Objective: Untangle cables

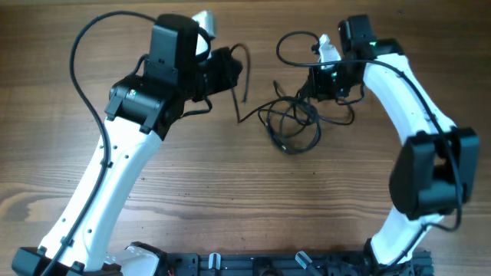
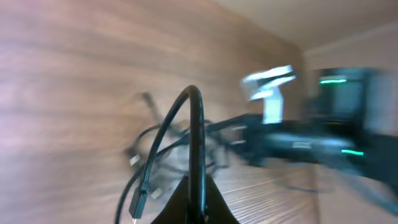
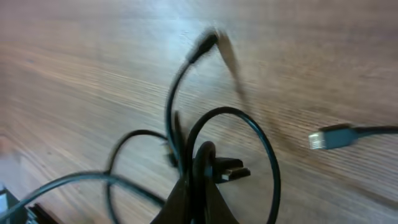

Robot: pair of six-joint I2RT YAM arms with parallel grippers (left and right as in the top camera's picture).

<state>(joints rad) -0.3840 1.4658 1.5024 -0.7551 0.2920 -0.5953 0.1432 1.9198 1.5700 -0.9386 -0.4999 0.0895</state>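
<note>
Overhead, the cables are being shown tangled in a heap on the bench. At the left wrist, one strand is being pinched in the left claw. At the right wrist, a loop is being clamped in the right claw.

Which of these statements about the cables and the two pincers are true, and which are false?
1. The left pincer and the right pincer are both shut on cables. True.
2. The cables are white. False: they are black.
3. The tangle lies between the two arms. True.
4. The cables sit in a tray. False: they lie on the bare wooden table.
</note>
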